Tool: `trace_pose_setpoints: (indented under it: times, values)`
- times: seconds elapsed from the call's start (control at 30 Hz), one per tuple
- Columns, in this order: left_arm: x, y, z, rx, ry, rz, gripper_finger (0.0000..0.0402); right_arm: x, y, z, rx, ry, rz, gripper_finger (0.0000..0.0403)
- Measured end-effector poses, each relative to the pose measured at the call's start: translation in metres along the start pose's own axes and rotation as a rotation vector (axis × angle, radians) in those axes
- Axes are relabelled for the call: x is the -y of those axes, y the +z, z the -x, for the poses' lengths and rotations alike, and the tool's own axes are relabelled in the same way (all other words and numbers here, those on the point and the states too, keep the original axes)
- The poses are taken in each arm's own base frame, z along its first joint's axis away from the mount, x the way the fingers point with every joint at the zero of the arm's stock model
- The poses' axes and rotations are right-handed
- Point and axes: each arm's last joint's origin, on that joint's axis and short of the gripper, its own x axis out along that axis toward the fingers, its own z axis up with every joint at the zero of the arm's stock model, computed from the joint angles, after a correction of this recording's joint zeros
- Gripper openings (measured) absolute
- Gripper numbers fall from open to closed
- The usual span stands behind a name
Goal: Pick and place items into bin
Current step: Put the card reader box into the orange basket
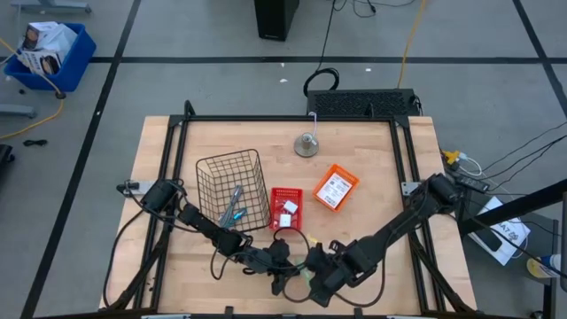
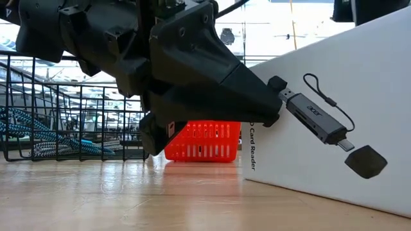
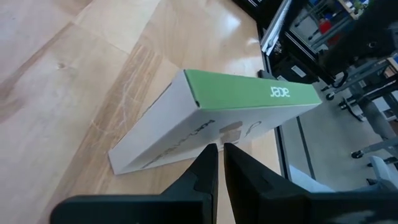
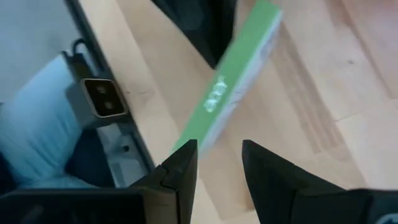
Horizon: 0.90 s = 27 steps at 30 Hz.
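One white card-reader box with a green Acer-marked edge lies tilted on the wooden surface. The left pincer is closed just beside it; the right pincer stands open, empty, near its green edge.

A white card-reader box with a green side stands tilted at the table's front, one long edge on the wood. Blue-and-grey braided cables lie inside the wire basket. Two tiny white blocks sit in the small red basket. Just beside it, an orange-edged white packet lies flat.
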Motion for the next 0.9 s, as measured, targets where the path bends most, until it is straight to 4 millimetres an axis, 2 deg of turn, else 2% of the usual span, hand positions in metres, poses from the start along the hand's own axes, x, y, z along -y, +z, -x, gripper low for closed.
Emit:
trace_pose_setpoints:
  times: [0.13, 0.37, 0.5, 0.63, 0.9]
  values:
    - [0.0, 0.0, 0.0, -0.002, 0.002, -0.001, 0.0031, 0.003, -0.001, 0.005, -0.051, -0.002, -0.004, 0.0118]
    - [0.0, 0.0, 0.0, -0.002, 0.002, -0.001, 0.0031, -0.001, -0.001, 0.023, 0.004, 0.062, 0.077, 0.0118]
    - [0.0, 0.0, 0.0, -0.002, 0.002, -0.002, 0.0031, -0.005, 0.001, 0.024, 0.028, 0.107, 0.133, 0.012]
    - [0.0, 0.0, 0.0, -0.002, 0.002, -0.002, 0.0031, -0.009, 0.003, 0.023, 0.01, 0.176, 0.099, 0.0119]
    - [0.0, 0.0, 0.0, -0.002, 0.002, -0.003, 0.0031, -0.005, 0.011, 0.022, 0.014, 0.171, 0.089, 0.0107]
